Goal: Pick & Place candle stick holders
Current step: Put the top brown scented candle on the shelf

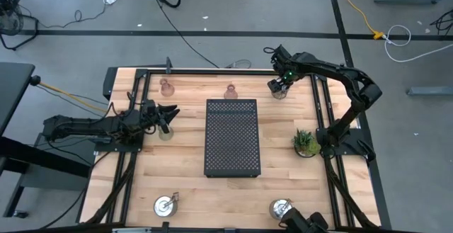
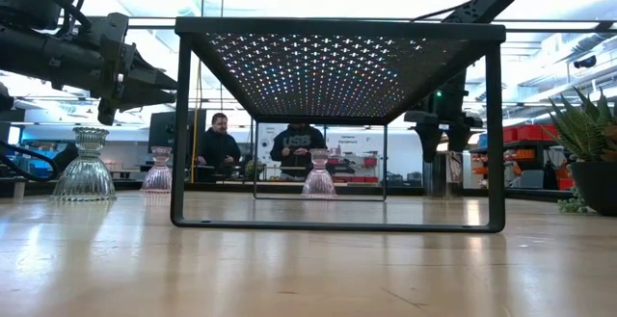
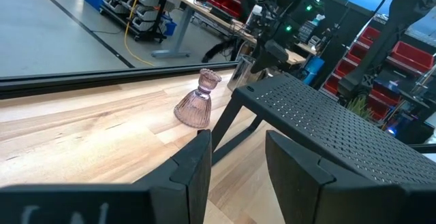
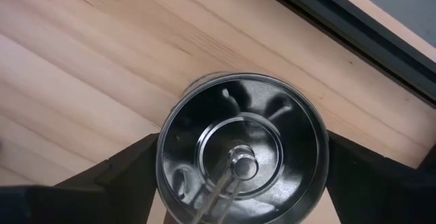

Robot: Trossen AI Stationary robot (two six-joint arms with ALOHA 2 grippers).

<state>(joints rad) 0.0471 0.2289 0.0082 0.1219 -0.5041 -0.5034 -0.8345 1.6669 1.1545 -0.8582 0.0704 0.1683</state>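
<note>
From above I see my right gripper (image 1: pixel 278 86) at upper right over a silver holder (image 1: pixel 279 91); the left gripper (image 1: pixel 170 112) sits mid-left, fingers released, above a glass holder (image 1: pixel 165 133). In the right wrist view, the fingers (image 4: pixel 116 173) flank that silver holder (image 4: pixel 242 149); grip unclear to me.

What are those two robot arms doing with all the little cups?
They are sorting candle stick holders on a wooden table. The right gripper hangs over a silver holder at the far right corner, a finger on each side of it. The left gripper hovers open above a clear glass holder. Two pink glass holders wait behind the black tray, which has nothing on it yet.
</note>
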